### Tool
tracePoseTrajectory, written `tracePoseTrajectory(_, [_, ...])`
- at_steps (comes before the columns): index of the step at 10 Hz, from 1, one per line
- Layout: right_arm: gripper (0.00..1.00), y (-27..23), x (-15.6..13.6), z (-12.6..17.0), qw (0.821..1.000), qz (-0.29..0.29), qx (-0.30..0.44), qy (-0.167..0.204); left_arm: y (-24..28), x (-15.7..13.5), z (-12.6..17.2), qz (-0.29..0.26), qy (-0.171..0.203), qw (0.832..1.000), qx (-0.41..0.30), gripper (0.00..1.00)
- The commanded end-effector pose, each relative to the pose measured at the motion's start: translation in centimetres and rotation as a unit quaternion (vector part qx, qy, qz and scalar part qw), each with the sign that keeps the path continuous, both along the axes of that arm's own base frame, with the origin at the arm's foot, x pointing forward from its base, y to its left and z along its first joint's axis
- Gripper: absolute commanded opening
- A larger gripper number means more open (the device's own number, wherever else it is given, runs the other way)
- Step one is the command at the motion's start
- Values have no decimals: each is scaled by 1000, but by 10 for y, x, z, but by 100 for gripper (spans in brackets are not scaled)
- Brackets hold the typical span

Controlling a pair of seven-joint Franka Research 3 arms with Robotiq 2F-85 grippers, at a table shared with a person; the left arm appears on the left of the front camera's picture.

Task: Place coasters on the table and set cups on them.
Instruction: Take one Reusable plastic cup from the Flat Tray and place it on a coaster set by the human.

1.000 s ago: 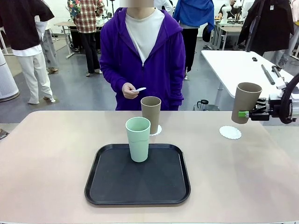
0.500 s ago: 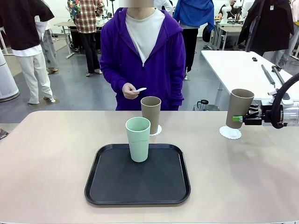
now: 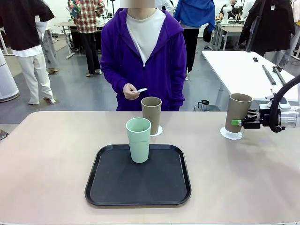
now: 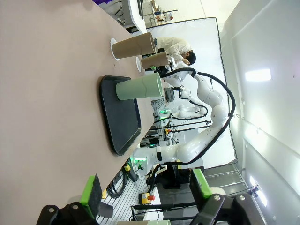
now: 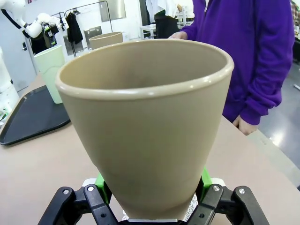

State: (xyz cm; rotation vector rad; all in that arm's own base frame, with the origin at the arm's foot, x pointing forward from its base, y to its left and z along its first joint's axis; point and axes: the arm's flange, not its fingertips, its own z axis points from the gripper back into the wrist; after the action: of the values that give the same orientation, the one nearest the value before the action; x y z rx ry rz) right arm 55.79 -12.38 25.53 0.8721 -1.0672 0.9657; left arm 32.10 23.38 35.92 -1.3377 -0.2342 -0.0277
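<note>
My right gripper [image 3: 237, 123] is shut on a tan cup [image 3: 238, 112], held upright at the table's right with its base at a white coaster [image 3: 230, 135]; I cannot tell whether they touch. In the right wrist view this cup [image 5: 147, 122] stands between the green pads [image 5: 100, 181]. A second tan cup [image 3: 151, 115] stands on a coaster [image 3: 158, 131] behind the tray. The mint green cup [image 3: 138, 139] stands on the black tray [image 3: 138, 190]. The person's hand holds a third coaster [image 3: 139, 90]. My left gripper [image 4: 145, 190] is open and holds nothing, well above the level of the beige table [image 4: 47, 93].
The person in a purple hoodie stands at the far edge behind the middle cup. A white table [image 3: 243, 65] lies behind at the right. Bare tabletop stretches left of the tray and in front of it.
My right gripper has come down and a little to the left with the tan cup, bringing it over the right coaster. The other cups have not moved.
</note>
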Motion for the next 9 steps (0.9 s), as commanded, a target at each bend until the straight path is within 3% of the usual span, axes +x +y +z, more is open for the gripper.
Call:
tracePoseTrajectory(1, [81, 2, 8, -3, 1000, -4, 0, 3, 0, -1, 2, 2, -2, 1000, 0, 100])
tracePoseTrajectory(9, [81, 3, 10, -20, 1000, 0, -8, 0, 0, -1, 2, 2, -2, 1000, 0, 100])
